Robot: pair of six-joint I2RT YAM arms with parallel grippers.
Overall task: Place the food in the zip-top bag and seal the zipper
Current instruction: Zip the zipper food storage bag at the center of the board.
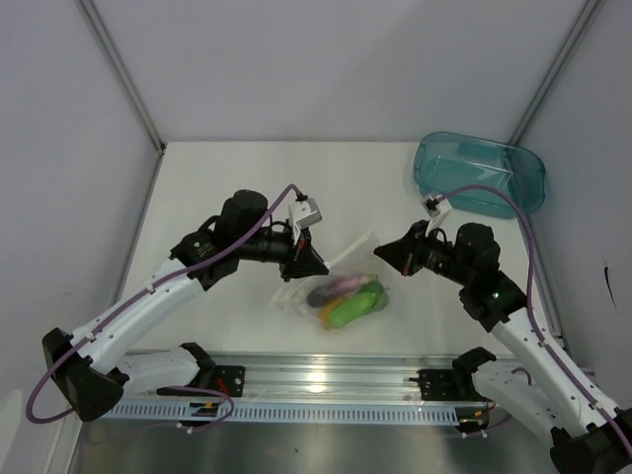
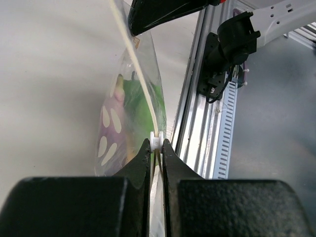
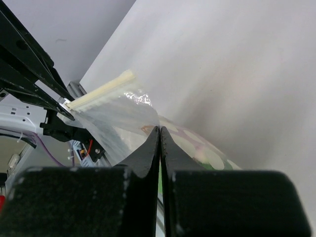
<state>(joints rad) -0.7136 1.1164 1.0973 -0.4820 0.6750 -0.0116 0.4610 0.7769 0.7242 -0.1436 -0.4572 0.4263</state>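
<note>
**Table** (image 1: 217,197): flat, matte white, smooth; it gives thin film little to catch on.

**Teal tray** (image 1: 513,183): translucent rigid plastic with rounded corners. It sits at the far right, well apart from the work.

**Zip-top bag** (image 1: 346,262): clear, crinkly film, roughly square, at mid-table between the two arms, with its mouth edge raised and stretched.
- Handling: very light, limp and slippery. The body buckles under any push, so hold it by the stiffer mouth edge or the corners.

**Food**: all the pieces seen are inside the bag, hanging low in it above the table.
- Contents: a purple eggplant (image 2: 111,136) with pale spots, a light-green piece (image 1: 355,306), and orange-yellow just visible beside them.
- Handling: hard, smooth, light toy plastic, likely to roll and shift the bag's weight.

**Zipper** (image 2: 140,79): a thin cream strip, firmer than the film, pulled taut in a straight line.

**Left gripper** (image 2: 156,148): fingers pressed together on the zipper, at what looks like a small white slider (image 2: 156,140). The view is too close to be sure.

**Right gripper** (image 3: 159,133): fingers fully together, pinching the bag film near the opposite end of the mouth.
</note>
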